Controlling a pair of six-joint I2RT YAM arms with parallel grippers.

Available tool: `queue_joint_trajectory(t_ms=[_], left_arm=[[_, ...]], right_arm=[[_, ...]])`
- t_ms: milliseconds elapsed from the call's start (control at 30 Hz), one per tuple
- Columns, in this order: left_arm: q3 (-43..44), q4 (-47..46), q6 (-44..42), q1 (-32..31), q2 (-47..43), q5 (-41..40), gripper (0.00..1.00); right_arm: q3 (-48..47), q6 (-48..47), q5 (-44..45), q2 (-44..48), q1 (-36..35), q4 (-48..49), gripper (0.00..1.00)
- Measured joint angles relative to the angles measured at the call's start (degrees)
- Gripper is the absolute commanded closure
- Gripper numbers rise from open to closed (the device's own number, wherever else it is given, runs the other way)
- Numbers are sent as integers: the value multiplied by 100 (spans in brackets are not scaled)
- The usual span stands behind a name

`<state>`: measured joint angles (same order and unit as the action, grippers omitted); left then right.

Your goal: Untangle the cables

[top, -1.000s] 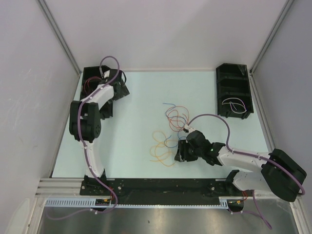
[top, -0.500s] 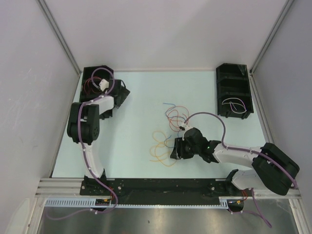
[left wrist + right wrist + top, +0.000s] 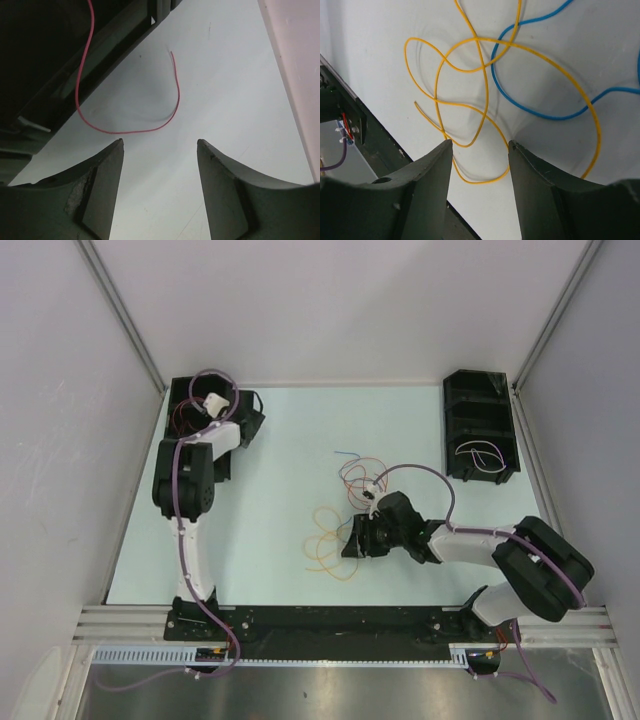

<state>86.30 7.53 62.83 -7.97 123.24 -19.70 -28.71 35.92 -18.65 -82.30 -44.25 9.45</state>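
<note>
The cables lie tangled mid-table: orange loops (image 3: 322, 540) on the left, red, blue and dark loops (image 3: 360, 475) behind them. My right gripper (image 3: 350, 540) is low over the orange loops. In the right wrist view it (image 3: 479, 142) is open, and an orange cable (image 3: 480, 181) curves across the gap between its fingers, with a blue cable (image 3: 540, 112) beyond. My left gripper (image 3: 245, 423) is beside the back-left bin. It (image 3: 159, 142) is open and holds nothing. A red cable (image 3: 150, 129) trails from the bin onto the table just ahead of it.
A black bin (image 3: 195, 390) stands at the back left corner with red wire in it. Another black bin (image 3: 480, 410) at the back right holds a white cable (image 3: 480, 453). Walls close in both sides, and a rail (image 3: 330, 620) runs along the near edge.
My right gripper has slid left onto the orange loops. The left arm has folded back toward the bin and its jaws have narrowed somewhat.
</note>
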Motion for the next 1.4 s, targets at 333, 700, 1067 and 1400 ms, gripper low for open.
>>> queue_joint_trajectory(t_ms=[333, 700, 1067, 1400], left_arm=[[748, 592, 212, 4, 483, -308, 48], [1307, 863, 402, 98, 898, -326, 100], [1388, 1119, -155, 173, 737, -501, 100], [1370, 1364, -1220, 223, -1001, -1014, 100]], right_arm=[[-96, -61, -492, -374, 256, 396, 46], [-101, -94, -673, -448, 352, 474, 46], [-103, -96, -691, -476, 363, 514, 46], [-105, -87, -619, -472, 339, 518, 47]])
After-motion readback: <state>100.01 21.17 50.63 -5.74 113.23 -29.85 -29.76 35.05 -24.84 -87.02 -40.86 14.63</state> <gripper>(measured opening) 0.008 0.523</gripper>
